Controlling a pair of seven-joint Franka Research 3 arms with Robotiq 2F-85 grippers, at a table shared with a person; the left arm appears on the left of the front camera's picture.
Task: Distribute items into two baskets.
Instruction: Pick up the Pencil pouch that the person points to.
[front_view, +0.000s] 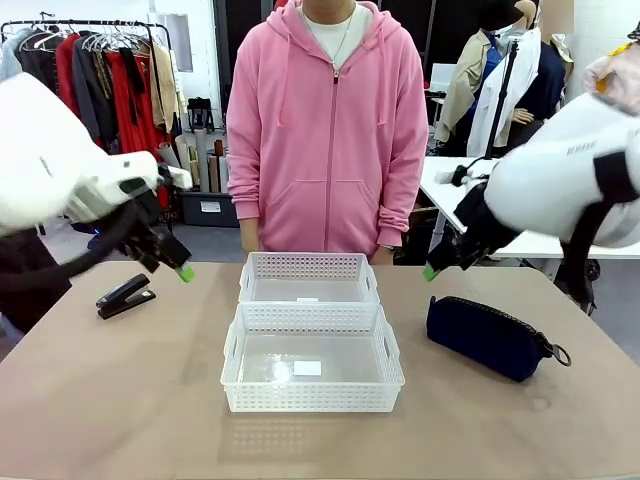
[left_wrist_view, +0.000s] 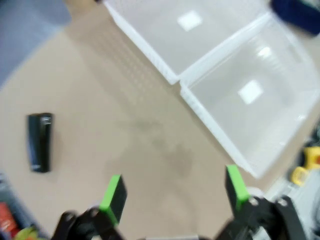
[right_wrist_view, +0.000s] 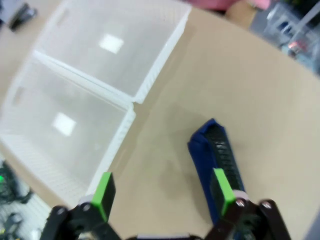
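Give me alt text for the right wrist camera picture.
The right hand hangs open above a tan table, close by a navy pouch. Two empty white baskets sit touching beside it, a black stapler past them.

2 white lattice baskets (front_view: 312, 398) (front_view: 308, 265), navy pouch (front_view: 485, 335), black stapler (front_view: 124, 296), green-padded fingers (left_wrist_view: 112, 197).

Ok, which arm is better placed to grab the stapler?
Left. Its gripper hovers open near the black stapler on that side of the table; the right gripper hangs open by the navy zip pouch on the opposite side.
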